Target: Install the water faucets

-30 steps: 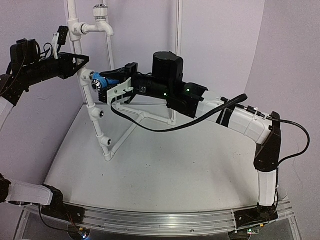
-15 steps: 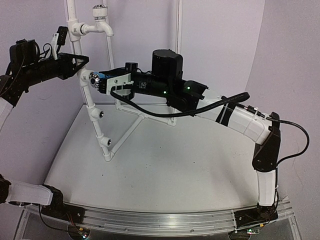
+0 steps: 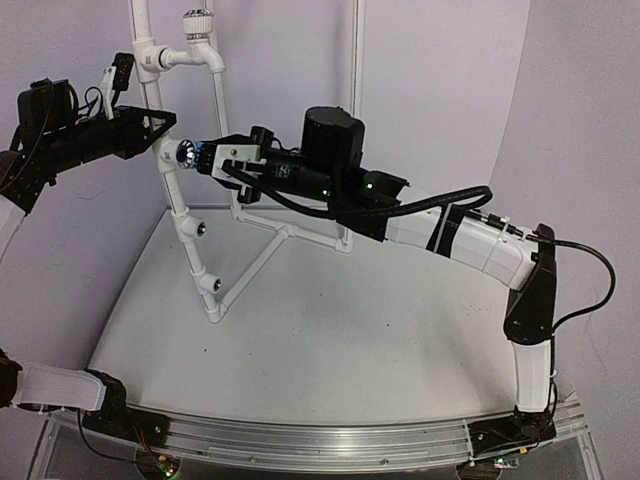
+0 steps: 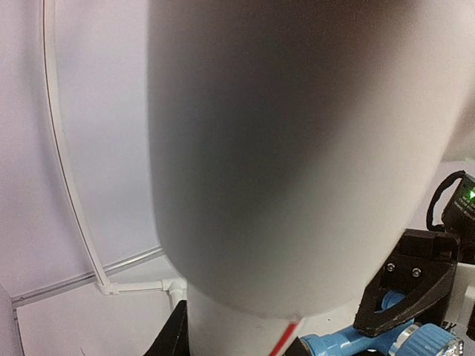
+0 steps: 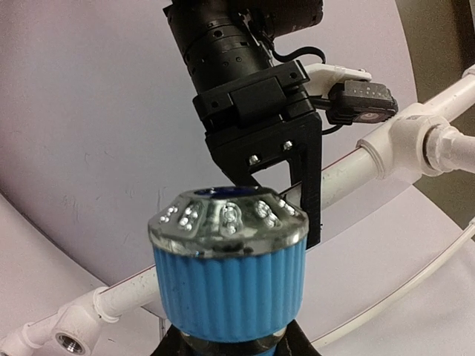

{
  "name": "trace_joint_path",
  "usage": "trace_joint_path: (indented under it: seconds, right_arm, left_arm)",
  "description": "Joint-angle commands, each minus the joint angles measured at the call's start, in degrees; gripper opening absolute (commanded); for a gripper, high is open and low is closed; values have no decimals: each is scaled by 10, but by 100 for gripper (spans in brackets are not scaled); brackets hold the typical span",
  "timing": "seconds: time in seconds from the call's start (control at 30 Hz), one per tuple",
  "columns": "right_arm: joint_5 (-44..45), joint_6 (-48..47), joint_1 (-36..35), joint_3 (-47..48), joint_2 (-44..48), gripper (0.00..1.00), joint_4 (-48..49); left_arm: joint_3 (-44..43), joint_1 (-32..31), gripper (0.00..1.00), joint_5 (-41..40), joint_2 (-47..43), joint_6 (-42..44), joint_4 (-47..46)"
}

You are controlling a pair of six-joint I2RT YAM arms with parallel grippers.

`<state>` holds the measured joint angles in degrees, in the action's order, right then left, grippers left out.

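The blue faucet [image 3: 199, 152], with a silvery-topped ribbed knob, is held in my right gripper [image 3: 208, 158] right against the upright of the white pipe frame [image 3: 178, 205]. In the right wrist view its knob [image 5: 226, 274] fills the lower middle, above my right gripper's [image 5: 231, 345] fingers. The white faucet [image 3: 200, 24] sits on the frame's top arm. My left gripper [image 3: 156, 128] is shut on the frame's upright just above the blue faucet. In the left wrist view the pipe [image 4: 297, 148] fills the picture, and the blue faucet [image 4: 349, 345] shows at the bottom right.
The frame stands on the white table [image 3: 350, 330] at the back left, with slanted legs [image 3: 255, 262] and round open side sockets [image 3: 201, 228] lower on the upright. An open socket [image 5: 71, 342] also shows in the right wrist view. A black cable [image 3: 300, 205] hangs under the right arm.
My right gripper has rolled about its wrist with the blue faucet and risen slightly towards the upright, so the blue body is now mostly hidden. The left arm has not moved.
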<state>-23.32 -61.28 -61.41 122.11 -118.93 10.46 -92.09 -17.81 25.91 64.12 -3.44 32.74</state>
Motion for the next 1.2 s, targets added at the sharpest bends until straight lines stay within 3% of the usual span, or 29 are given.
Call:
trace_joint_path:
  seconds: [0.0, 0.77, 1.17]
  right_arm:
    - [35, 63, 2, -14, -13, 0, 56]
    - [93, 286, 9, -48, -23, 0, 143]
    - [142, 413, 9, -134, 6, 0, 198]
  left_arm:
    - [-5, -18, 0, 128, -26, -224, 15]
    - [2, -30, 0, 122, -27, -240, 0]
    - [-3, -87, 0, 84, -11, -227, -2]
